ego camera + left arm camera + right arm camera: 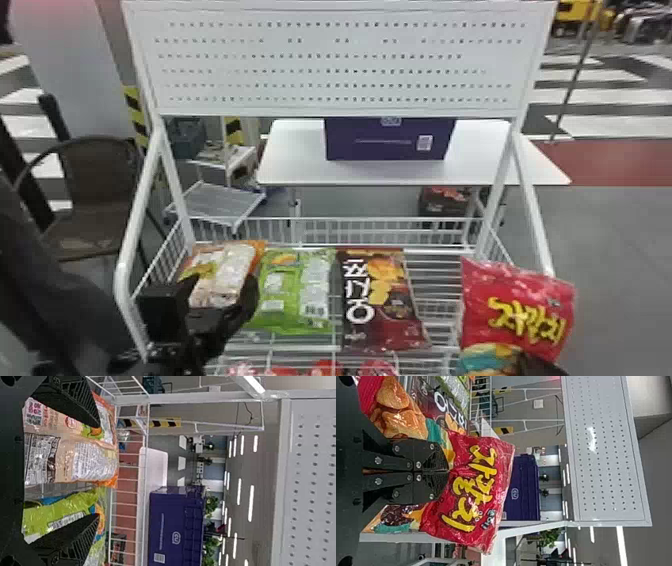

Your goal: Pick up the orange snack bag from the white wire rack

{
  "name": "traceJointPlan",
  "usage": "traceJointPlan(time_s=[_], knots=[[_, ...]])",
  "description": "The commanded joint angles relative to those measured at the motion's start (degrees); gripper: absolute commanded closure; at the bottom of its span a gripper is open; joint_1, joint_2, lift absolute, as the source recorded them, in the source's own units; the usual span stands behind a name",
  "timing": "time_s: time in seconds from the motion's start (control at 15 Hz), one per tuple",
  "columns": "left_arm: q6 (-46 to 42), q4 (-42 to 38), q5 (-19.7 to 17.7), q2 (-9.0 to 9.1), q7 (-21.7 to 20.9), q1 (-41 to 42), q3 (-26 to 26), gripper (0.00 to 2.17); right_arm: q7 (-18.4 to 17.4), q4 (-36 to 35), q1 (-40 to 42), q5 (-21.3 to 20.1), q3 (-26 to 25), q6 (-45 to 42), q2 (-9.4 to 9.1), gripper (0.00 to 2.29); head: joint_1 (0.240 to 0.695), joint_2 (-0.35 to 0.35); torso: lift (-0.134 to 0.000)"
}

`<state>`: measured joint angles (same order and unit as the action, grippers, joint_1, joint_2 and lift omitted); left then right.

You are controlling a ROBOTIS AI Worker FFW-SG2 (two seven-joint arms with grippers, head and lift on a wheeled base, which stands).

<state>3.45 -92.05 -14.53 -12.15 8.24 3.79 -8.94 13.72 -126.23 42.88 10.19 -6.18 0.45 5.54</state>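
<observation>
The orange snack bag leans at the left end of the white wire rack. My left gripper is open at that bag, its fingers apart in front of it. In the left wrist view the left gripper has the orange snack bag between and beyond its spread fingers, with one finger over the green bag. My right gripper is shut in front of a red snack bag at the rack's right side; the same red bag shows in the head view.
A green bag and a dark brown bag lie right of the orange one. Slanted white posts flank the rack, below a perforated panel. Behind are a white table and a purple box.
</observation>
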Motion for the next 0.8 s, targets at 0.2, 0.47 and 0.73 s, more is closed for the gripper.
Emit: traceJointPlan(time_s=[0.2, 0.47, 0.73], knots=[[0.03, 9.26, -0.67, -0.5, -0.68, -5.02, 0.77, 0.09, 0.08, 0.02, 0.27, 0.09, -0.33, 0.04, 0.0, 2.22, 0.499, 0.0, 0.0], [0.03, 10.05, -0.85, -0.68, -0.94, -5.19, 0.86, 0.39, 0.17, -0.33, 0.54, 0.09, -0.42, 0.04, -0.09, 2.22, 0.499, 0.0, 0.0], [0.03, 9.61, -0.85, -0.68, 0.29, -4.49, 1.12, 1.84, 0.17, -0.51, 0.71, 0.09, -0.59, 0.04, -0.27, 2.22, 0.499, 0.0, 0.0]])
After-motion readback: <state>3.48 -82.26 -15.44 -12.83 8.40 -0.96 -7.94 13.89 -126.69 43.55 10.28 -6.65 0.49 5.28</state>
